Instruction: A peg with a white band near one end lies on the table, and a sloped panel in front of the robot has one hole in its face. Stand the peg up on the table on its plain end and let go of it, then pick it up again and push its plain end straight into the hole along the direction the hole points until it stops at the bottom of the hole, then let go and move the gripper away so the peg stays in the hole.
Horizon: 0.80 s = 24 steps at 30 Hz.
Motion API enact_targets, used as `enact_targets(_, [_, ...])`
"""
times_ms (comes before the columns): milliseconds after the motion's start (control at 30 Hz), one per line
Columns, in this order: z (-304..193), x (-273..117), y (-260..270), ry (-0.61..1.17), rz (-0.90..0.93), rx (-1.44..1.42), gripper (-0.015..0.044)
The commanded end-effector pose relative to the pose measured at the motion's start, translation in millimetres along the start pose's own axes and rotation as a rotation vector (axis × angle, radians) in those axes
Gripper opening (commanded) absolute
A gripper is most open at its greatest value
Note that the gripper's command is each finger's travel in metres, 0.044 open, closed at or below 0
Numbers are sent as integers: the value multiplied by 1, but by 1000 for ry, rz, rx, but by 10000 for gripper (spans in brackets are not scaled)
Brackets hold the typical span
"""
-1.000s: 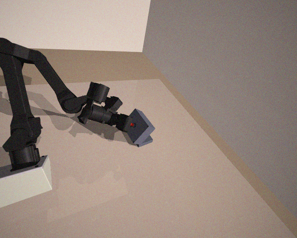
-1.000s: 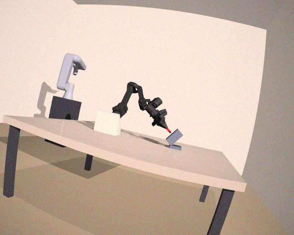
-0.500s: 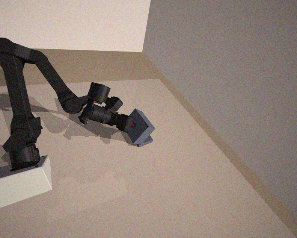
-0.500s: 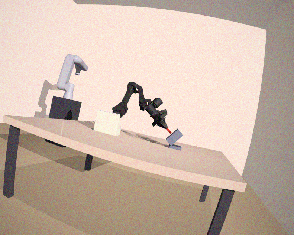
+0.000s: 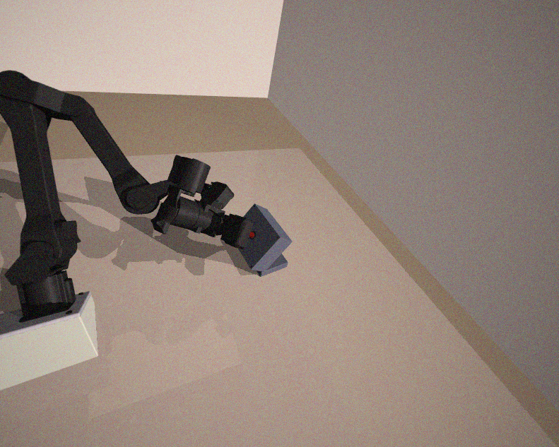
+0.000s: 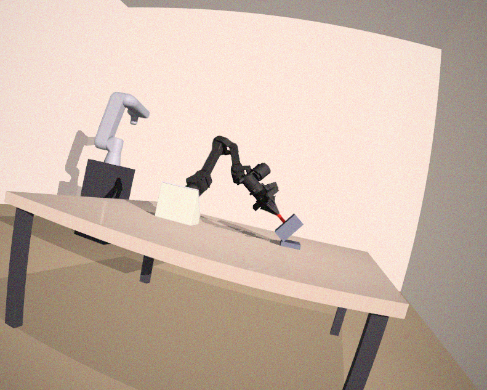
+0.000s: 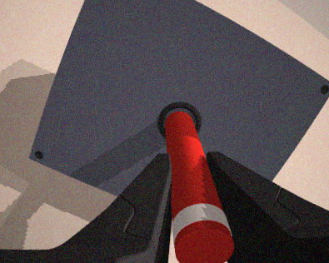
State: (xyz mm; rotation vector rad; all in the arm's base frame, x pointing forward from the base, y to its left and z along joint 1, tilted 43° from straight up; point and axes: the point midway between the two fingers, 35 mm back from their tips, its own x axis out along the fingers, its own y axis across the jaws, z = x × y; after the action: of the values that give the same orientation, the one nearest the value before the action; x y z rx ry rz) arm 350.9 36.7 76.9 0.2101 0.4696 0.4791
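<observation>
The red peg is tilted, pointing down at the sloped panel. Its white band is at the near end in the wrist view. Its plain end is at the mouth of the hole, inside the dark ring; how far in it reaches I cannot tell. My gripper is shut on the peg, with one finger on each side, a little off the panel face. In the top view the fingers hide most of the peg.
The panel's low foot rests on the table. The pale base block stands under the arm. A second, light grey arm stands behind the table on a dark pedestal.
</observation>
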Motion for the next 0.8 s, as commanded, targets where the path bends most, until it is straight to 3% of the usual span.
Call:
enact_targets(0, [0, 3, -1, -1, -5, 3, 0])
enact_targets(767, [0, 17, -1, -2, -4, 3, 0])
